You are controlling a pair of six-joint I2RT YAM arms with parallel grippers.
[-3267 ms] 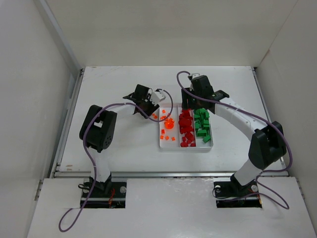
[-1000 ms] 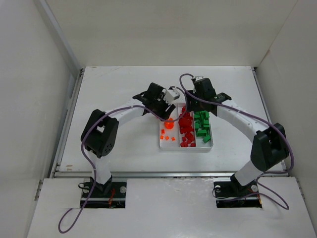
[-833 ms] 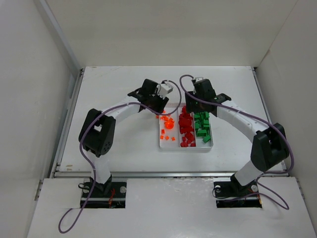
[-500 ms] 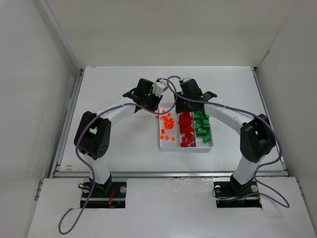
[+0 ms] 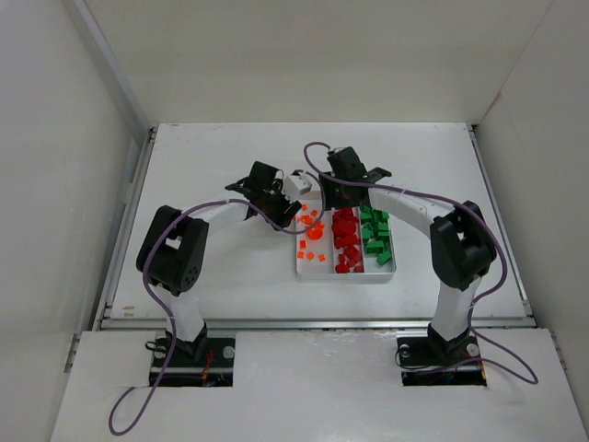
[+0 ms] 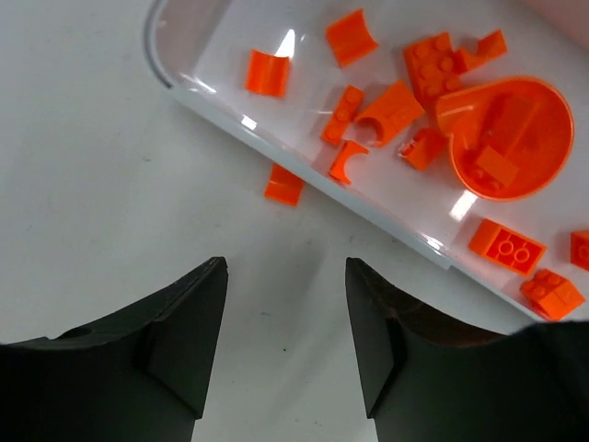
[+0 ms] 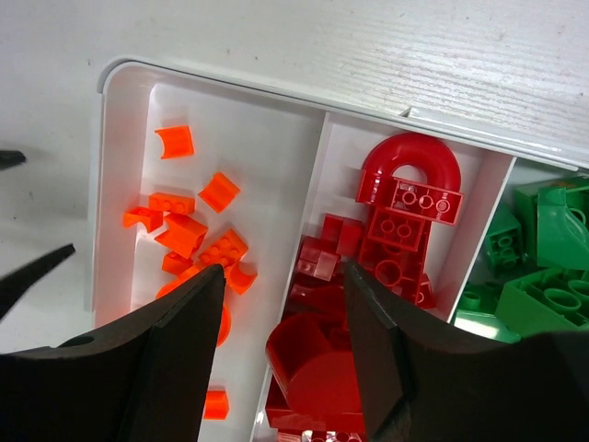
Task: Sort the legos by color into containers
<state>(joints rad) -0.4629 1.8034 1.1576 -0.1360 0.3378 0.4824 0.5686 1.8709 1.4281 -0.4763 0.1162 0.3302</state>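
The white tray (image 5: 345, 274) holds orange legos (image 5: 311, 228) in its left compartment, red legos (image 5: 346, 239) in the middle one and green legos (image 5: 375, 235) in the right one. My left gripper (image 5: 287, 214) is open and empty over the table just left of the tray's far corner (image 6: 285, 267). One orange brick (image 6: 284, 186) lies on the table outside the tray's rim (image 6: 221, 97), ahead of the jaws. My right gripper (image 5: 333, 201) is open and empty (image 7: 283, 269) above the wall between the orange legos (image 7: 198, 230) and the red legos (image 7: 405, 203).
The green legos (image 7: 543, 239) show at the right edge of the right wrist view. A large orange dish-shaped piece (image 6: 515, 138) lies among the orange legos. The two grippers are close together at the tray's far left corner. White walls enclose the table.
My left gripper swung over the tray's far end and came back to the table at its left corner. My right gripper moved left from the red and green compartments to the orange-red wall.
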